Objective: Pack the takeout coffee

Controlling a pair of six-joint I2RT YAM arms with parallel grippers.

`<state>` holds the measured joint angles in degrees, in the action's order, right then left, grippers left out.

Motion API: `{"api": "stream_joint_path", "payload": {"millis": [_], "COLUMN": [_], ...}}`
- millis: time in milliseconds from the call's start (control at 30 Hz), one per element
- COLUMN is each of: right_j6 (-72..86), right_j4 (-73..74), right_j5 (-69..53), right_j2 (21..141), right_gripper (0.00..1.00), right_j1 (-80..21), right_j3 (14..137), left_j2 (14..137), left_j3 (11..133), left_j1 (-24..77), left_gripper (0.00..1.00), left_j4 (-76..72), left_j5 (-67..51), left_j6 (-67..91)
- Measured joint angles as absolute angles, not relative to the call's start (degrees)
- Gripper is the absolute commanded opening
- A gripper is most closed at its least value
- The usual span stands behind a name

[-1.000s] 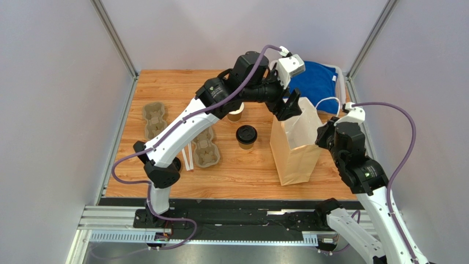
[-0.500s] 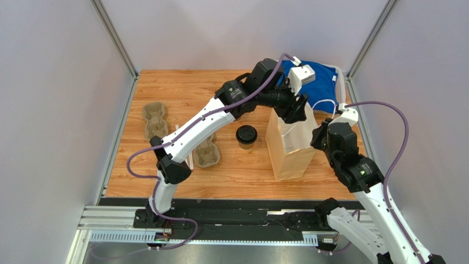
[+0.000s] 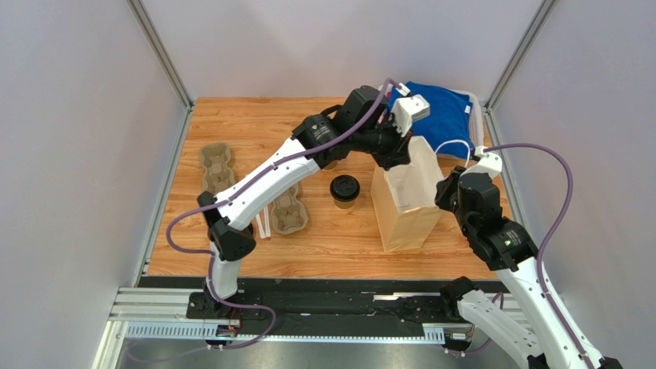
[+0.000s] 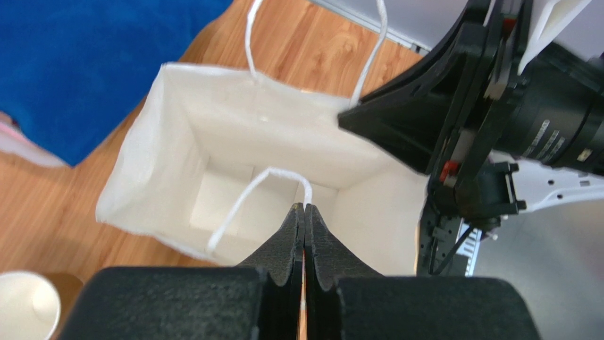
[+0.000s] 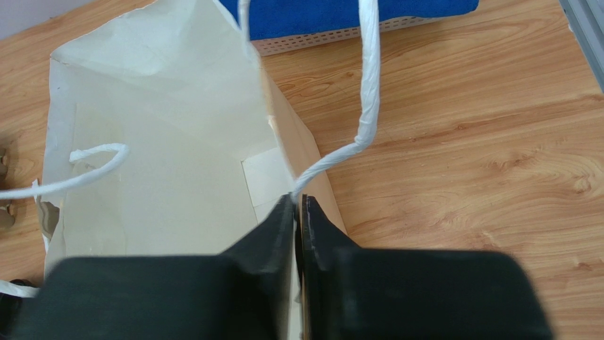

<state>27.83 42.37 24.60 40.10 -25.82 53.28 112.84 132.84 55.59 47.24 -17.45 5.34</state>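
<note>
Takeout coffee, the small brown paper cup with a round black plastic lid (image 3: 345, 190), stands upright on the wooden table (image 3: 231, 123). It is right of the grey pulp cup carrier (image 3: 289, 209) and just left of the tall tan paper bag (image 3: 404, 207), and it is not packed yet. My left claw (image 4: 305, 211) is pressed fully together above the bag's rim, right at the loop of one white twisted-paper handle (image 4: 241, 205). The bag stands upright, mouth open, nothing inside. My right claw (image 5: 298, 202) is narrow, pinching the opposite rim at the foot of the other handle (image 5: 367, 92).

I judge the step in hand to be spreading the mouth. To do it well I should draw the two rims apart gently and level, so the paper neither tears at the handles nor tips the bag, and square the sides before either claw lets go. Then my left, nearer the takeout coffee, could take it around the body below the lid, keep it upright and lower it straight to the bag's floor.

I see no writing on cup, lid or bag; the white print on my right arm's motor housing (image 4: 560, 134) is too small to read
</note>
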Motion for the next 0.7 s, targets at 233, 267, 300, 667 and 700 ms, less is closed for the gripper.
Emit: {"api": "stream_joint_path", "payload": {"millis": [233, 267, 300, 667, 700], "right_j6": [24.77, 23.9, 22.55, 1.52, -0.01], "right_j4": [46.94, 47.64, 47.97, 40.86, 40.36], "right_j5": [24.56, 24.4, 24.16, 15.38, 14.52], "right_j2": [39.92, 39.9, 39.79, 38.5, 38.79], "right_gripper": [0.68, 0.73, 0.75, 0.84, 0.84], "right_j1": [-25.87, -25.87, -25.87, -25.87, -25.87], "right_j3": [55.33, 56.45, 57.84, 74.72, 75.5], "left_j2": [97.49, 94.89, 92.88, 95.31, 95.59], "left_j3": [112.84, 110.13, 108.49, 116.2, 116.81], "left_j1": [52.38, 52.1, 52.07, 52.51, 52.51], "left_gripper": [0.0, 0.0, 0.0, 0.0, 0.0], "left_j4": [42.87, 41.74, 40.8, 41.34, 42.22], "left_j5": [-17.87, -18.15, -18.74, -30.39, -31.55], "left_j6": [6.02, 6.13, 6.17, -0.64, -1.67]}}
